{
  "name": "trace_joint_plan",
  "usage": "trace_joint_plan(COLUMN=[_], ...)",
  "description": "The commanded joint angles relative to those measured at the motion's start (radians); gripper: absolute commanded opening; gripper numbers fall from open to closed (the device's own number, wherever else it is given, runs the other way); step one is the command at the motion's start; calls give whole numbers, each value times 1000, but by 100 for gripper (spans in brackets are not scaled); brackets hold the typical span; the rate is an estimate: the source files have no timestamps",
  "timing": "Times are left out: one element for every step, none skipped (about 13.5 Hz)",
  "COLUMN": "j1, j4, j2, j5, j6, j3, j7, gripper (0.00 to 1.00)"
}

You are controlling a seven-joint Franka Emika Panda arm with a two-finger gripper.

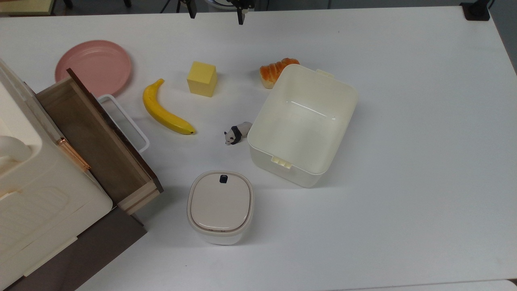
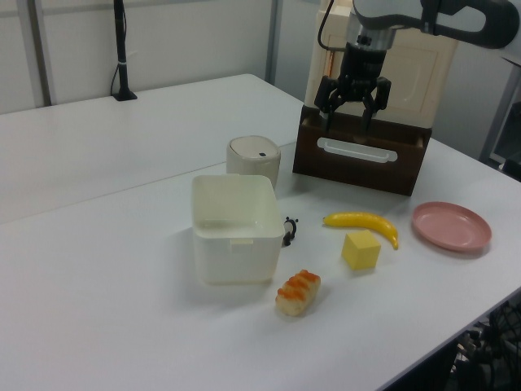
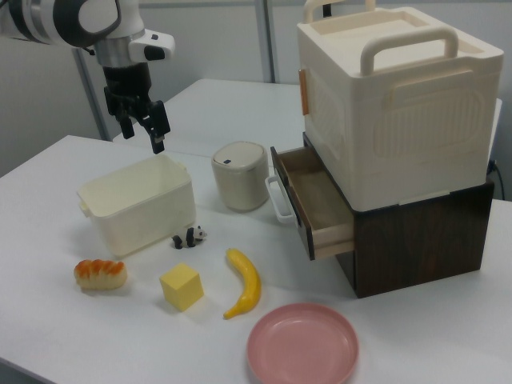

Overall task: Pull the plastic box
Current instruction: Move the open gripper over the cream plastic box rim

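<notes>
**Gripper spread, hanging above the table; plastic box untouched**

Gripper (image 3: 142, 130) is up in the air w/ jaws released, fingers apart, nothing between them. In the right view it hangs above and behind the plastic box's (image 3: 138, 210) rear edge, no contact. In the left view the gripper (image 2: 352, 108) sits in front of the open drawer (image 2: 361, 155), fingertips pointing down. In the top view two dark fingertips (image 1: 241, 15) poke in at the top edge, well apart from the plastic box (image 1: 303, 123).

The plastic box: cream-white, lidless, empty, resting on the white table (image 1: 424, 161) roughly mid-table, rotated a bit vs. the table edges. Small latch tabs on two opposite sides.

Around it (top view):
- bread roll (image 1: 276, 70) touching or just beside the box's upper-left corner; can't tell which.
- panda figurine (image 1: 237, 133) just beside the box's left wall.
- small lidded container (image 1: 220, 206), beige lid w/ black button, below-left of the box, apart from it.
- yellow cube (image 1: 202, 79) and banana (image 1: 163, 110) further to the top view's left, near each other, not touching.
- pink plate (image 1: 93, 66) at the top view's far left.

Wooden drawer unit w/ drawer pulled open, white handle; big cream storage bin (image 3: 396, 96) w/ handle stacked on top.
</notes>
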Motion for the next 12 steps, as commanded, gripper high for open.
trace_joint_plan(j1=[17, 17, 17, 22, 34, 42, 43, 43, 42, 40, 40, 42], j4=[-36, -48, -51, -50, -54, -65, -76, -74, -73, -71, -70, -70], j2=[-18, -18, -18, -13, -10, -1, 11, 31, 42, 57, 61, 67], j5=[7, 8, 10, 13, 14, 13, 11, 10, 10, 11, 11, 11], j6=[86, 134, 148, 169, 209, 252, 289, 300, 306, 318, 320, 320], j3=[-2, 0, 1, 3, 3, 3, 6, 20, 35, 55, 61, 64], j7=[21, 27, 24, 18, 14, 14, -1, -37, -112, -262, -397, -486], gripper=[100, 100, 100, 100, 100, 100, 100, 100, 100, 100, 100, 100])
